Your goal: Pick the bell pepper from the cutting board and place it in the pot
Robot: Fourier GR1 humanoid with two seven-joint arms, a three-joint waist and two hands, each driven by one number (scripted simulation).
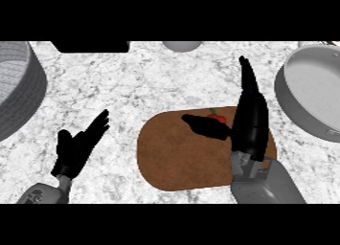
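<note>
Right hand (250, 127), fingers spread, thumb above the bell pepper (215, 116) on the cutting board (183, 162); pot (321, 91) at two o'clock; left hand (77, 148) spread.

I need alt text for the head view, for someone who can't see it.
The robot's right hand reaches over a brown cutting board, thumb beside a red bell pepper. A grey pot waits at the right. The left hand rests open on the marble counter.

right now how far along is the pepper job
Early. Done: the right hand is over the cutting board, open above the bell pepper. In hand: reaching for it; the pepper is on the board, not lifted. Left: grasp, carry it right and put it in the pot. The left hand rests open at lower left.
</note>
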